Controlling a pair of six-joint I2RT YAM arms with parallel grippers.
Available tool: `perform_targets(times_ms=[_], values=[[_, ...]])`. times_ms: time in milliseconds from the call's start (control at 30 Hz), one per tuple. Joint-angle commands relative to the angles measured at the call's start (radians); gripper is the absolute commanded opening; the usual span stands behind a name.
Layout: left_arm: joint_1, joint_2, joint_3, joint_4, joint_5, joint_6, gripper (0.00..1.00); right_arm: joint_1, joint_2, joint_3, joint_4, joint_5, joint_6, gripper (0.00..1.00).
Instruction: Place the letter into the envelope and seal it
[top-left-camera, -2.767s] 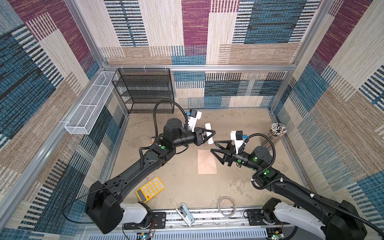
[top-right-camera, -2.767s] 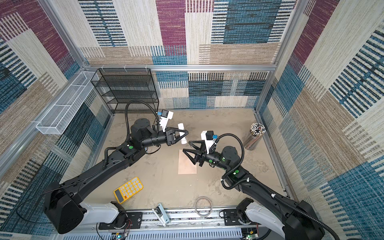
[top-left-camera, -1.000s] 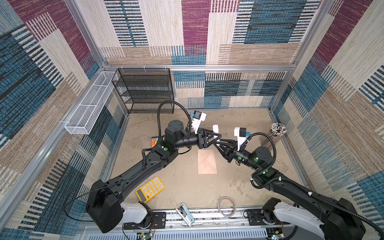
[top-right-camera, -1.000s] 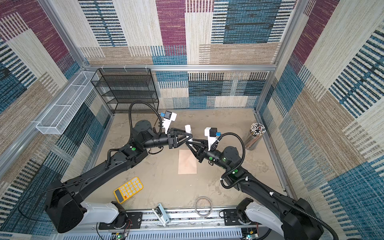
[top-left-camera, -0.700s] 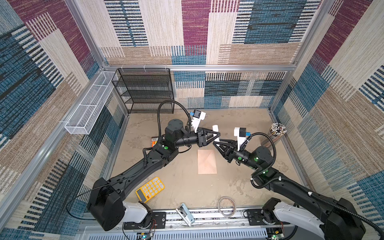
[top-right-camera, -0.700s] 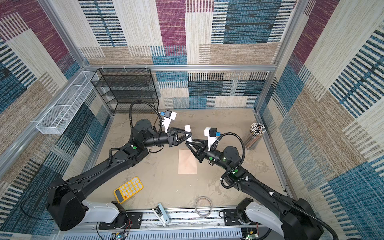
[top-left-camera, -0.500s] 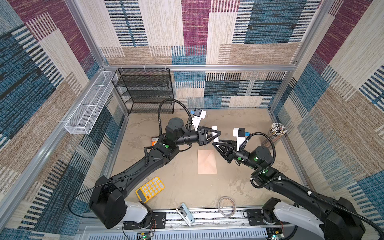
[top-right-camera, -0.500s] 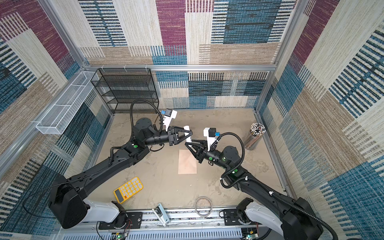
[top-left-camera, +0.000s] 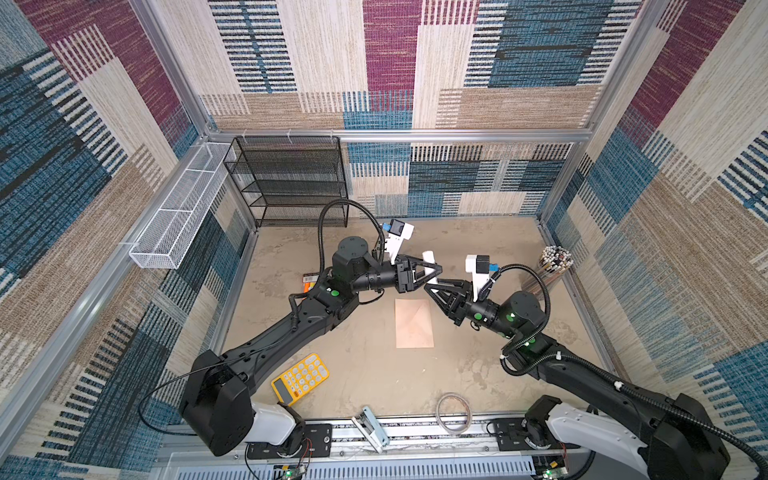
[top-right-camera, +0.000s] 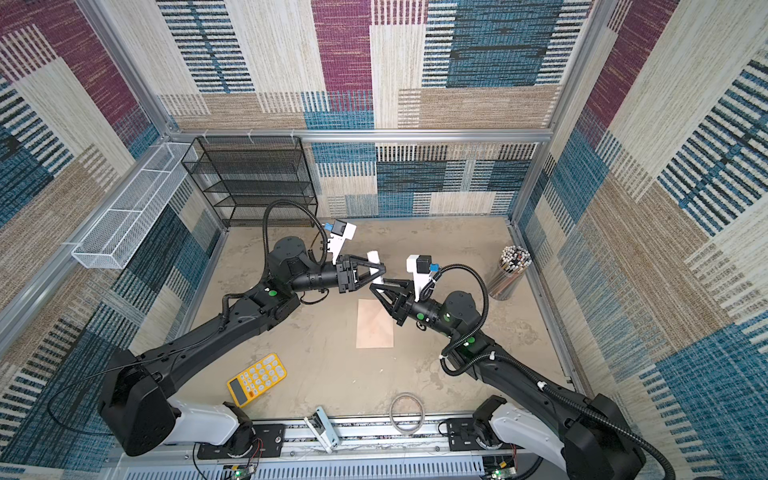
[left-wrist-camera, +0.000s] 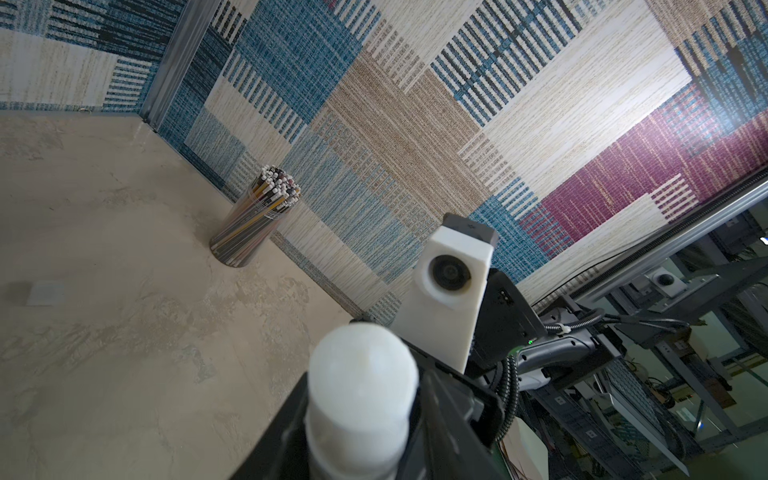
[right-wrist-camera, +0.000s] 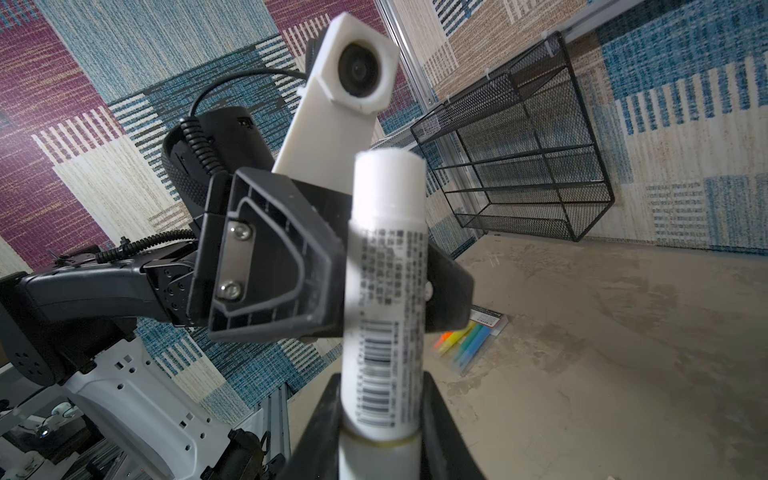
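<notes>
yellow calculator (top-left-camera: 300, 378) front-left, open bench (top-left-camera: 374, 374) around it. envelope (top-left-camera: 414, 323) lies flat mid-bench, seam side up, all four edges free. over its far end the right end effector (top-left-camera: 430, 286) grips a white glue stick (right-wrist-camera: 384, 291) by its base, and the left end effector (top-left-camera: 432, 272) is part open beside its upper half. label has a barcode plus small print, too blurred to read. mesh rack (top-left-camera: 291, 183) at the back wall.

Bright even light, soft shadows, top views sharp, edges bent, glue stick (left-wrist-camera: 361, 399) blurred close-up, poss. some glare.
</notes>
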Motion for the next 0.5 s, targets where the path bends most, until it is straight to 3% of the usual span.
perform_targets(times_ms=[0, 200, 333, 400, 467], values=[[0.001, -0.008, -0.004, 0.034, 0.006, 0.005, 0.41, -0.002, 0.001, 0.005, 0.032, 0.010, -0.002, 0.15], [0.001, 0.004, -0.002, 0.056, 0.014, -0.007, 0.32, -0.002, -0.003, 0.001, 0.036, 0.012, 0.003, 0.15], [0.001, 0.008, 0.003, 0.063, 0.017, -0.013, 0.19, -0.002, -0.003, -0.002, 0.032, 0.002, 0.003, 0.16], [0.003, 0.010, 0.013, 0.043, 0.013, -0.012, 0.08, -0.002, 0.000, 0.001, 0.015, -0.014, -0.008, 0.23], [0.002, 0.011, 0.027, 0.009, 0.013, 0.007, 0.04, -0.003, 0.002, 0.015, -0.030, -0.036, -0.037, 0.43]])
